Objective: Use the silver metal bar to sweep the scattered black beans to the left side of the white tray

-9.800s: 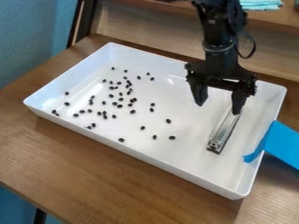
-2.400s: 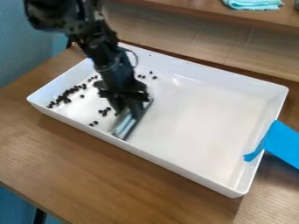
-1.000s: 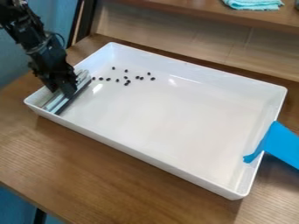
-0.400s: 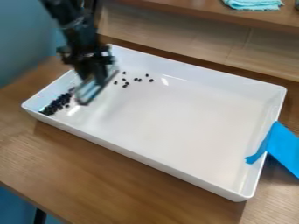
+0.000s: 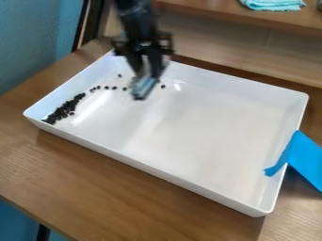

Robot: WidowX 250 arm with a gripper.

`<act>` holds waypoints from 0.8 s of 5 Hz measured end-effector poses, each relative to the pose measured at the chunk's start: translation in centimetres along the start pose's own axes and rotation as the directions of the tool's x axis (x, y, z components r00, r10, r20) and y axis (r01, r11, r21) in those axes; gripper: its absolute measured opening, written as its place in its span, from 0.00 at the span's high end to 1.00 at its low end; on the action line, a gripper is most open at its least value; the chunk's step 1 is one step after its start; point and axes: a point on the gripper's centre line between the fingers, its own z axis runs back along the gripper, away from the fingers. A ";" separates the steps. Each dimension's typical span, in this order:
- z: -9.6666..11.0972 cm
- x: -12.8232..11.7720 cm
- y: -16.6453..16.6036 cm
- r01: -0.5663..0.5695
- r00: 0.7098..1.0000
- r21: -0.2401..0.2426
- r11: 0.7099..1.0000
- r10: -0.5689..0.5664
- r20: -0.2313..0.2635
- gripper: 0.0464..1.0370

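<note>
While arm (image 5: 135,19) hangs down, jaws gripping bar (image 5: 144,88)

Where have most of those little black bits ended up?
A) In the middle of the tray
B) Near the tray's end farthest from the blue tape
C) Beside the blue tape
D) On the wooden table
B: most of the small black pieces lie bunched near the end of the white tray opposite the blue tape.
</note>
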 end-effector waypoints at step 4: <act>-7.1 2.1 -3.2 -0.043 0.999 0.096 0.994 0.041 0.026 0.67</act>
